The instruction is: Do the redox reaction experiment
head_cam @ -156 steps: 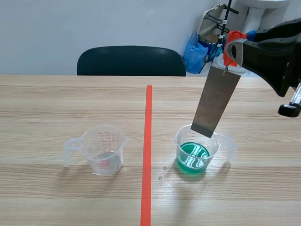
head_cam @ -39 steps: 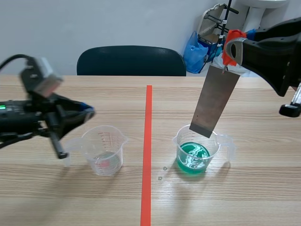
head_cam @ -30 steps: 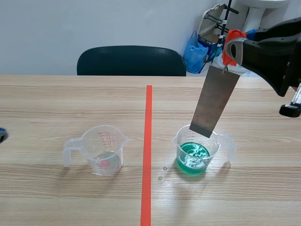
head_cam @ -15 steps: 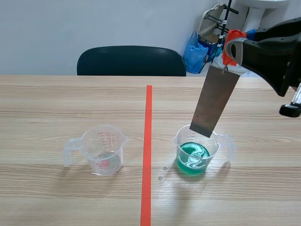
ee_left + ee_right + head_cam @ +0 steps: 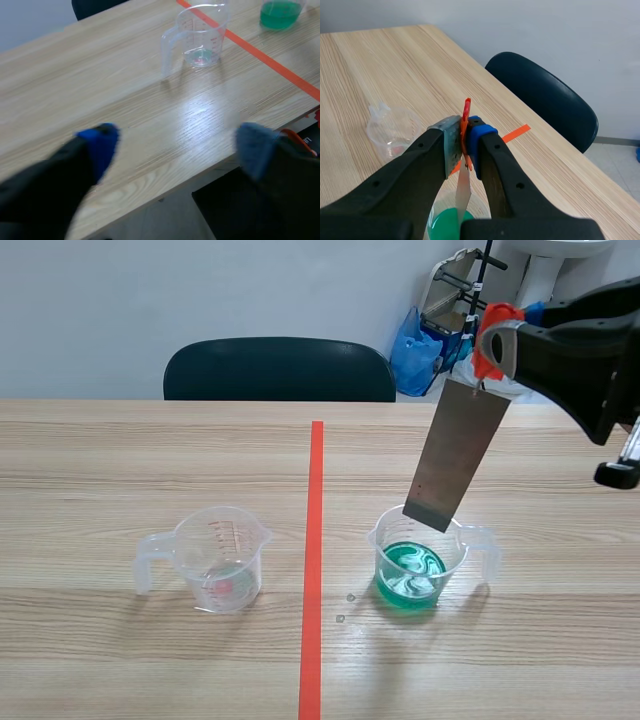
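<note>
A grey metal plate with an orange clip at its top hangs tilted, with my right gripper shut on its top end. Its lower edge is just above the rim of a clear beaker of green liquid, right of the tape line. In the right wrist view the plate shows edge-on under the gripper, with the green beaker below. A second clear beaker, almost empty, stands left of the line. My left gripper is open over the table's near edge, with that beaker far ahead.
An orange-red tape line runs down the middle of the wooden table. A dark chair stands behind the far edge. A blue bag and a stand are at the back right.
The left arm, in the scene view earlier beside the near-empty beaker, has drawn back out of it. The right arm and plate have stayed put. The green liquid swirls.
</note>
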